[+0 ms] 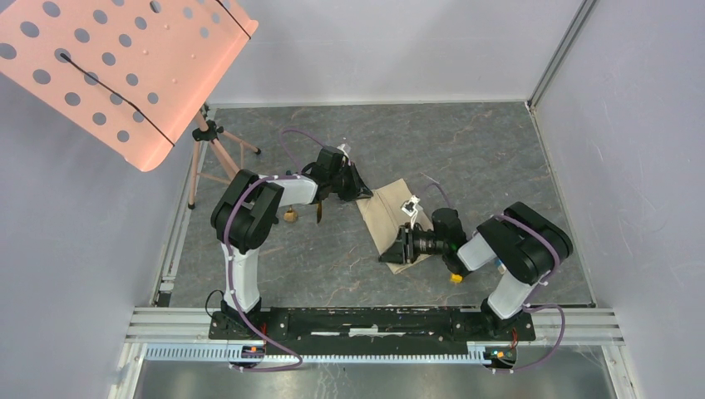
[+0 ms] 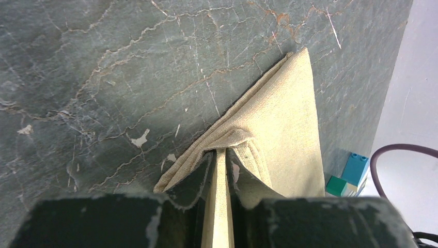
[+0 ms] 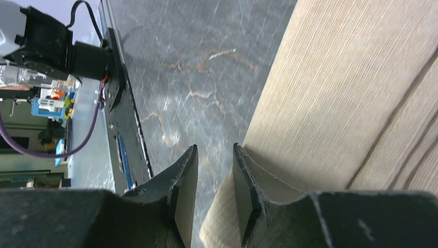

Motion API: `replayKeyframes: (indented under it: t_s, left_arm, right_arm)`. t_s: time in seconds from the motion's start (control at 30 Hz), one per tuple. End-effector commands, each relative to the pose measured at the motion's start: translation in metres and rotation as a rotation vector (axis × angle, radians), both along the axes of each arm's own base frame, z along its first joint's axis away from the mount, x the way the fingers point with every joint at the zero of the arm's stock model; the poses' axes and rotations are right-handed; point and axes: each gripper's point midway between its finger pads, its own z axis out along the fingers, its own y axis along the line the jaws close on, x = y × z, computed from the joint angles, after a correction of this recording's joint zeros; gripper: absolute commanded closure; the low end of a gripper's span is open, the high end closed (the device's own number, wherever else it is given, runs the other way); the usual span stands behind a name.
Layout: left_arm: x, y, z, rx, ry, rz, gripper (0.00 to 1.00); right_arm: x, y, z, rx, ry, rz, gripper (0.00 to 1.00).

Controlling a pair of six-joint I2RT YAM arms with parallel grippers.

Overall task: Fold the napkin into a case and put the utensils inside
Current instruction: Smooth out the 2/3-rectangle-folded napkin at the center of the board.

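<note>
The beige napkin [image 1: 389,212] lies folded on the dark stone table, its long edge running diagonally. My left gripper [image 1: 359,190] is at its far left corner, shut on a pinched ridge of napkin [image 2: 289,124] that runs between the fingers [image 2: 196,178]. My right gripper [image 1: 397,249] is at the near corner, jaws apart. One of its fingers [image 3: 248,181] rests over the napkin [image 3: 341,93], and the other finger is over bare table. Just below the left forearm, a small gold piece [image 1: 290,217] and a dark slim piece [image 1: 320,211] look like the utensils, mostly hidden.
A pink perforated stand top [image 1: 125,66] on a tripod [image 1: 208,145] stands at the back left. Teal and blue blocks [image 2: 351,173] sit by the right wall past the napkin. A yellow block [image 1: 456,278] lies under the right arm. Walls close in on both sides.
</note>
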Motion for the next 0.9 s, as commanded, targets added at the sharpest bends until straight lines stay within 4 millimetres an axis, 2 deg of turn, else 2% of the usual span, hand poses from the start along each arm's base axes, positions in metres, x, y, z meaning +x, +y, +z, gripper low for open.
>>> replayKeyframes:
  t_s: [0.0, 0.13, 0.43, 0.6, 0.73, 0.87]
  left_arm:
    - [0.003, 0.012, -0.024, 0.072, 0.012, 0.008, 0.81]
    - [0.002, 0.012, -0.023, 0.072, 0.010, 0.005, 0.81]
    - [0.002, 0.012, -0.023, 0.076, 0.009, 0.003, 0.79]
    - [0.002, 0.011, -0.021, 0.073, 0.003, -0.004, 0.78]
    - [0.000, 0.006, -0.009, 0.040, -0.023, -0.036, 0.72]
    - [-0.003, 0.000, 0.020, -0.014, -0.068, -0.069, 0.66]
  right_arm:
    - [-0.024, -0.012, -0.007, -0.027, -0.002, 0.041, 0.63]
    - [-0.036, -0.022, -0.017, -0.074, 0.002, 0.059, 0.63]
    - [-0.040, -0.030, -0.007, -0.106, -0.061, 0.076, 0.62]
    - [-0.045, -0.035, -0.024, -0.146, -0.022, 0.072, 0.62]
    - [-0.049, -0.035, -0.024, -0.127, -0.006, 0.068, 0.62]
    - [-0.042, -0.033, -0.011, -0.119, -0.055, 0.055, 0.62]
